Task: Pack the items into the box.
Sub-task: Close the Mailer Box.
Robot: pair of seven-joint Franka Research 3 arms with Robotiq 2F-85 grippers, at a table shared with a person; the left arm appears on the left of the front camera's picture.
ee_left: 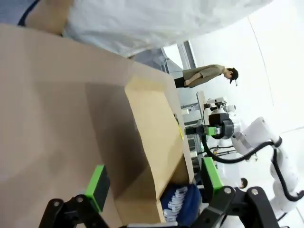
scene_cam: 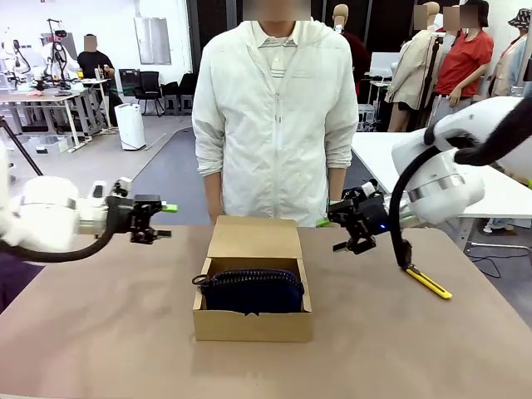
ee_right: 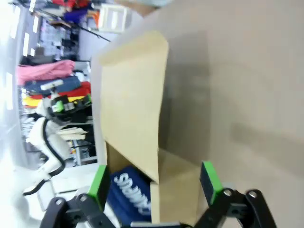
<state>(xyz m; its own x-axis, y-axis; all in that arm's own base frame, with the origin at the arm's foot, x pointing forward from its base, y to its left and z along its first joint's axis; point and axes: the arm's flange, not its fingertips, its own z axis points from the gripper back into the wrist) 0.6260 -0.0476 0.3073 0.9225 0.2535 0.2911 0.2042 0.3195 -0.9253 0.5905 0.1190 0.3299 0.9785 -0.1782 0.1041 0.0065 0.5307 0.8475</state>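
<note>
The box (scene_cam: 253, 324) sits mid-bench (scene_cam: 100, 332), its near wall facing the robot. Inside it lies the navy pouch (scene_cam: 252, 293), filling most of the floor, with a dark loop at the end towards the box's left wall. The pouch looks soft and light: it would likely sag if lifted by one end, so a pinch across its padded middle would hold best, and the fabric should not slip on the green pads.

To the right of the box and well apart from it, a yellow utility knife (scene_cam: 430, 283) lies flat on the bench.

At the box's far edge the flap lid (scene_cam: 254, 237) stands open, leaning away. It is thin card, stiff enough to push but easy to crease, and the light box may slide, so the flap's free top edge is probably the place to press.

Level with that flap, the left hand (scene_cam: 165, 221) hovers left of the box, fingers spread and empty. The right hand (scene_cam: 331, 234) hovers right of it, likewise spread and empty.

Beyond the box a person (scene_cam: 274, 116) stands at the bench's far side.
</note>
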